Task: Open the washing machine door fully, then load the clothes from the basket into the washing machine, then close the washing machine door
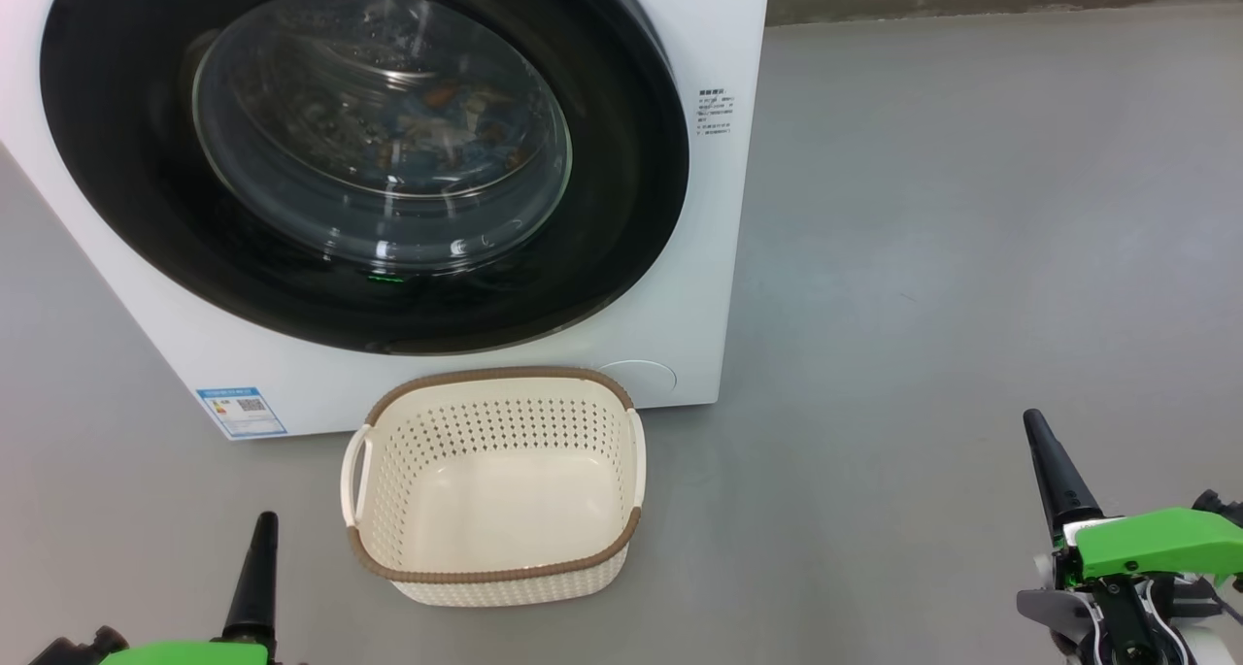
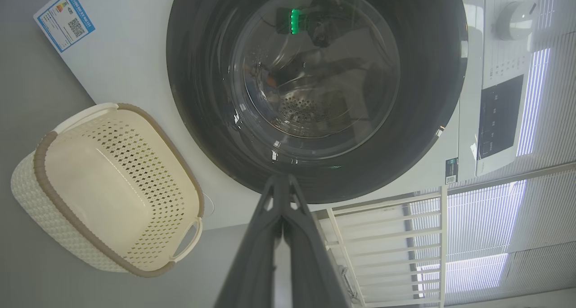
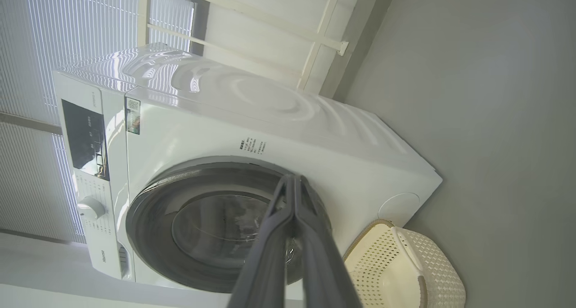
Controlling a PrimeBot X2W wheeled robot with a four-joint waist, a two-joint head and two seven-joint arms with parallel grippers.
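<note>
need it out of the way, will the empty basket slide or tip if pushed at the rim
Probably light: the basket is empty, perforated plastic. On the smooth grey floor it would likely slide readily. A push high on its rim might tip it, with nothing weighing it down.

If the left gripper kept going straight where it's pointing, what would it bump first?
Probably the washing machine door: the shut left gripper aims at its black rim, near the edge. Depth is hard to judge.
</note>
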